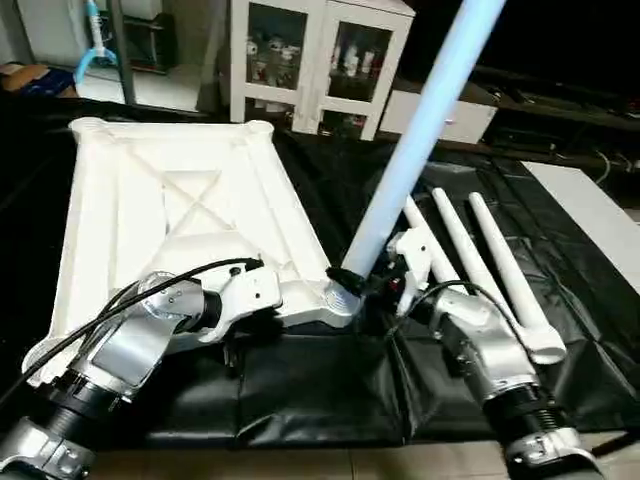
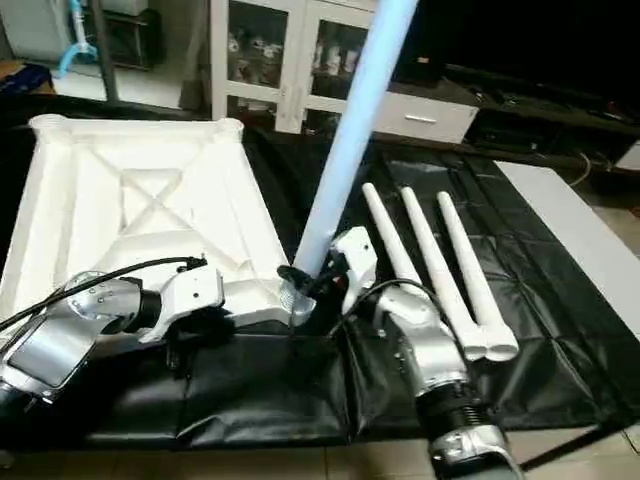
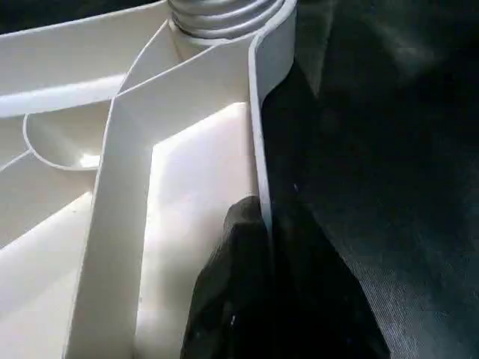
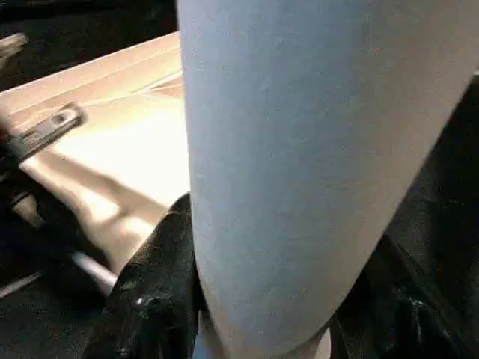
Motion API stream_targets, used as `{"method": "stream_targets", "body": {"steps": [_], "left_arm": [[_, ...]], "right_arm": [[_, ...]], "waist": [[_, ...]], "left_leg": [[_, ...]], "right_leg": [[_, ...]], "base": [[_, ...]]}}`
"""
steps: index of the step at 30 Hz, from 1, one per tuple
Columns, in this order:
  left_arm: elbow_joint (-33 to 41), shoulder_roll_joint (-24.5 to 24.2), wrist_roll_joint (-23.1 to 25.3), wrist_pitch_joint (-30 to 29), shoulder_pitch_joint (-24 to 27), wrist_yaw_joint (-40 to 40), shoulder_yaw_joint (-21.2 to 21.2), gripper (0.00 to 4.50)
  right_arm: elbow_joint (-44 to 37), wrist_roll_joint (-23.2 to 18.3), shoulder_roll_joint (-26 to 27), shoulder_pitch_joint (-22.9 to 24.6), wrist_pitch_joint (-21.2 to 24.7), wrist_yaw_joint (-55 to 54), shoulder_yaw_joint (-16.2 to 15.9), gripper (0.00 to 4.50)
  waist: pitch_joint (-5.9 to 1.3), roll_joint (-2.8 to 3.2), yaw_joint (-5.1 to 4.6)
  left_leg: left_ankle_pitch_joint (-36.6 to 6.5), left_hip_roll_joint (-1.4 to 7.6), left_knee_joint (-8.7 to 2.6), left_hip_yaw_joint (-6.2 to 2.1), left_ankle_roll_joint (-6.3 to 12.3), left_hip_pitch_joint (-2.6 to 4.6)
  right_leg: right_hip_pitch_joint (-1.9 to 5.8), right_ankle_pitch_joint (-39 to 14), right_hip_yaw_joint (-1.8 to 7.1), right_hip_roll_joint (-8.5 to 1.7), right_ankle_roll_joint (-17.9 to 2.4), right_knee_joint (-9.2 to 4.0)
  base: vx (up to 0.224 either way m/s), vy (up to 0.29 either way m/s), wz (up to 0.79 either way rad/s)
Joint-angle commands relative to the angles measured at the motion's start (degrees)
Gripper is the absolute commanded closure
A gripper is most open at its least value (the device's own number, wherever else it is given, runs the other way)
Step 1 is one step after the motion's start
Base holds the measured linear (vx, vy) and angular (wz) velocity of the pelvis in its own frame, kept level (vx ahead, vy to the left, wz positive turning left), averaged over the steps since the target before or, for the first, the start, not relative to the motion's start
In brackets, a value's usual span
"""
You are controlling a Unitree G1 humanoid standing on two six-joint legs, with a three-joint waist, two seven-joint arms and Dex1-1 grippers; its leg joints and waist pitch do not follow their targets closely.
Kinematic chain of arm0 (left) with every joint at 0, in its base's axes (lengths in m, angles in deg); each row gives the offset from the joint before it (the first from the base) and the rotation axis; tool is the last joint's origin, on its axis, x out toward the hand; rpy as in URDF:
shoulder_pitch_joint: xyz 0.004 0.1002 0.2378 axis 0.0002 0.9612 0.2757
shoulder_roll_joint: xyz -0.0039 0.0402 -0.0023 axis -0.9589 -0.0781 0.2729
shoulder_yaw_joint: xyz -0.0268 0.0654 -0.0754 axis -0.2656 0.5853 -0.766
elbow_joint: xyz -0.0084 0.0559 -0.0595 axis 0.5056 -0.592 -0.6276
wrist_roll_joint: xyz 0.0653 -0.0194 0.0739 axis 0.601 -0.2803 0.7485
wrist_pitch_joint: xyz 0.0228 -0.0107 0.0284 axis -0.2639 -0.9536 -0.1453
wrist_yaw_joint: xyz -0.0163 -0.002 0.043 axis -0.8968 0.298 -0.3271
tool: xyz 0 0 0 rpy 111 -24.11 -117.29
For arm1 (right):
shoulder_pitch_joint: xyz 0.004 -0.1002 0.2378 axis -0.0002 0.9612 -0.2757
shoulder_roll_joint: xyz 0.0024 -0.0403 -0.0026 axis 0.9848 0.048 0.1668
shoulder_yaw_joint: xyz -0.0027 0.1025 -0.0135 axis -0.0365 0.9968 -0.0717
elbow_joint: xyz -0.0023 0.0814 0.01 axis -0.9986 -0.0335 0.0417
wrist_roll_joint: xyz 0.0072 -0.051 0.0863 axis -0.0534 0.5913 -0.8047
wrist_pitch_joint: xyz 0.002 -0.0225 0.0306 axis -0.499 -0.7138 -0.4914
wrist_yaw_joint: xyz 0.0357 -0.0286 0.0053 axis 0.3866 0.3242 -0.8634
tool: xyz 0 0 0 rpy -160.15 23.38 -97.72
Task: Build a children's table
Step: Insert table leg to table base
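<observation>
Rising tilted from the top's (image 1: 180,200) near corner socket, leg (image 1: 420,130) pinched in right claw (image 1: 358,276); left claw (image 3: 262,217) clamping the rim.

No readable text, label or number shows on anything here.

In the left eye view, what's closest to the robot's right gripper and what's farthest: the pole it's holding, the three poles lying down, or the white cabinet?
From the right gripper:
1. Standing leg: held in its fingers, at the tabletop's near corner.
2. Three spare legs: lying on the black sheet, to its right.
3. White cabinet: far back, against the wall.
</observation>
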Motion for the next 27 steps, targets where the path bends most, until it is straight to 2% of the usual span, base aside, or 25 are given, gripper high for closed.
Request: {"method": "stream_targets", "body": {"steps": [1,2,4,6,8,9,10,11,12,13,14,15,17,18,19,20,22,23,24,25,27], "left_arm": [[3.3,2.2,-2.7,-1.9,0.0,0.0,-0.4,4.5],[3.6,2.9,-3.0,-3.0,-0.2,0.7,-0.8,4.5],[3.8,4.6,-3.2,-4.9,-1.0,2.6,-1.7,4.5],[4.1,7.5,-2.8,-8.2,-2.6,6.3,-2.9,4.5],[4.2,8.3,-2.7,-9.2,-3.0,7.4,-3.3,4.5],[4.2,8.3,-2.7,-9.2,-3.0,7.4,-3.3,4.5],[4.8,10.3,-1.9,-12.3,-4.1,10.4,-4.1,4.5],[6.2,13.2,-1.2,-17.7,-5.4,13.8,-5.2,4.5],[7.2,15.5,0.0,-21.6,-6.5,16.9,-5.9,4.5],[8.0,17.4,1.0,-24.3,-7.3,19.3,-6.3,4.5],[8.5,18.3,1.5,-25.7,-7.8,20.5,-6.3,4.5],[9.0,19.5,1.9,-26.4,-8.1,21.8,-6.4,4.5],[9.5,20.9,1.7,-27.4,-8.2,23.2,-6.2,4.5],[9.4,21.3,1.5,-27.5,-8.2,23.7,-6.2,4.5],[9.3,21.4,1.3,-27.5,-8.1,23.9,-6.2,4.5],[9.3,21.3,1.2,-27.5,-8.0,24.1,-6.0,4.5],[9.4,20.2,1.5,-27.0,-7.6,23.8,-5.6,4.5],[9.6,19.2,1.8,-26.9,-7.2,23.4,-5.1,4.5],[9.6,19.2,1.8,-26.9,-7.2,23.4,-5.1,4.5],[9.8,18.7,1.9,-26.6,-7.0,23.2,-5.0,4.5],[10.6,17.5,1.5,-25.4,-6.6,22.3,-4.4,4.5]], "right_arm": [[9.9,6.3,-2.6,2.1,2.2,-14.9,4.8,2.64],[10.5,6.9,-2.3,1.8,2.3,-17.6,5.2,2.64],[11.9,7.4,-1.5,1.0,2.7,-23.7,6.7,2.64],[14.9,7.3,-0.2,-0.7,3.1,-33.4,9.3,2.64],[15.6,7.3,0.0,-1.1,3.0,-35.5,9.7,2.64],[15.6,7.3,0.0,-1.1,3.0,-35.5,9.7,2.64],[17.9,7.1,0.5,-2.3,2.8,-40.2,10.5,2.64],[20.3,6.8,1.2,-3.6,2.2,-46.7,11.6,2.64],[22.2,6.4,1.8,-4.6,1.3,-51.7,12.5,2.64],[23.5,6.2,2.4,-5.4,0.6,-56.1,13.4,2.64],[24.1,6.1,2.7,-5.8,0.1,-58.6,13.8,2.64],[24.7,6.5,3.1,-6.2,-0.6,-60.5,13.9,2.64],[25.7,7.2,3.7,-7.0,-1.6,-62.9,13.1,2.64],[26.2,7.4,4.0,-7.5,-2.0,-63.4,12.6,2.64],[26.4,7.4,4.2,-7.7,-2.1,-63.6,12.3,2.64],[26.6,7.4,4.4,-8.0,-2.2,-63.6,12.0,2.64],[26.8,7.2,4.8,-8.8,-2.9,-62.3,11.2,2.64],[27.0,7.1,5.0,-9.4,-4.3,-61.8,10.7,2.64],[27.0,7.1,5.0,-9.4,-4.3,-61.8,10.7,2.64],[27.2,6.9,5.1,-9.7,-4.4,-60.8,10.6,2.64],[28.7,7.4,6.0,-11.2,-5.4,-59.5,11.4,2.64]], "waist": [[-0.9,1.93,-0.83],[-0.87,2.03,-1.15],[-0.93,2.33,-1.39],[-0.75,2.55,-1.76],[-1.02,2.36,-1.88],[-1.17,2.26,-1.91],[-1.45,2.4,-1.64],[-1.43,2.3,-1.76],[-1.81,2.52,-1.67],[-1.69,2.49,-0.91],[-1.5,2.23,-0.83],[-1.49,2.14,0.22],[-1.2,1.93,0.99],[-1.51,1.77,1.19],[-1.81,1.85,1.08],[-2.09,2.01,0.95],[-2.44,1.96,0.71],[-2.69,1.59,0.44],[-2.69,1.59,0.44],[-2.74,1.67,0.19],[-2.61,1.74,-0.25]], "left_leg": [[-37.8,2.41,-5.47,-2.96,-5.95,1.31],[-37.7,2.31,-5.63,-3.19,-6.2,1.11],[-37.8,2.12,-5.7,-3.43,-6.03,1.22],[-38.9,1.97,-5.45,-3.27,-5.81,1.74],[-38.0,1.86,-5.36,-3.34,-5.4,1.38],[-36.0,1.86,-5.44,-3.24,-5.17,0.79],[-33.8,1.88,-5.33,-3.0,-4.88,0.64],[-32.7,1.97,-5.33,-2.74,-5.01,0.53],[-29.3,2.26,-5.17,-2.24,-6.05,1.16],[-26.9,2.04,-4.77,-1.62,-5.94,1.49],[-27.0,1.83,-4.57,-1.34,-5.44,1.43],[-27.1,1.81,-4.22,-0.93,-5.08,2.08],[-28.3,1.6,-3.85,-0.36,-4.33,2.65],[-27.5,1.55,-4.14,-0.62,-4.29,1.91],[-26.5,1.58,-4.45,-0.98,-4.56,1.11],[-25.4,1.66,-4.58,-1.14,-4.81,0.7],[-23.2,1.72,-4.62,-1.2,-4.92,0.2],[-21.4,1.63,-4.55,-1.17,-4.78,-0.22],[-21.4,1.63,-4.55,-1.17,-4.78,-0.22],[-19.7,1.63,-4.47,-1.07,-4.46,-0.36],[-19.9,1.59,-4.37,-0.91,-3.98,-0.46]], "right_leg": [[-1.2,-31.9,1.77,-4.29,-5.0,-5.72],[-1.0,-31.0,1.59,-4.23,-5.2,-5.61],[-0.92,-29.7,1.65,-4.25,-5.5,-5.68],[-1.66,-29.6,1.76,-4.13,-5.5,-6.02],[-1.18,-28.8,1.64,-4.17,-5.2,-6.04],[-0.86,-26.7,1.91,-4.24,-5.4,-5.73],[-0.81,-24.0,2.18,-4.25,-5.9,-5.46],[-0.92,-22.4,2.37,-4.22,-6.3,-5.26],[-1.11,-17.5,2.6,-4.22,-7.7,-4.65],[-1.56,-14.6,2.53,-3.73,-8.4,-4.78],[-1.69,-15.4,2.61,-3.75,-8.3,-5.02],[-1.96,-17.8,2.67,-3.71,-7.5,-5.37],[-2.6,-20.0,2.66,-3.18,-6.0,-5.71],[-1.88,-20.9,2.52,-3.07,-4.9,-5.38],[-1.28,-20.4,2.48,-3.2,-4.0,-5.07],[-1.0,-18.6,2.47,-3.24,-3.8,-4.8],[-0.61,-14.6,2.43,-3.15,-4.4,-4.29],[-0.17,-12.1,2.37,-3.14,-4.8,-3.92],[-0.17,-12.1,2.37,-3.14,-4.8,-3.92],[-0.05,-9.9,2.42,-3.2,-5.5,-3.73],[-0.13,-11.1,2.44,-3.18,-6.1,-3.86]], "base": [[0.0,0.0,0.0],[0.0,0.0,0.0],[0.0,0.0,0.0],[0.0,0.0,0.0],[0.0,0.0,0.0],[0.0,0.0,0.0],[0.0,0.0,0.0],[0.0,0.0,0.0],[0.0,0.0,0.0],[0.0,0.0,0.0],[-0.003,-0.012,0.18],[-0.003,-0.012,0.18],[0.036,-0.016,0.23],[0.066,-0.013,0.19],[0.0,0.0,0.0],[0.0,0.0,0.0],[0.0,0.0,0.0],[0.0,0.0,0.0],[0.0,0.0,0.0],[0.0,0.0,0.0],[0.0,0.0,0.0]]}}
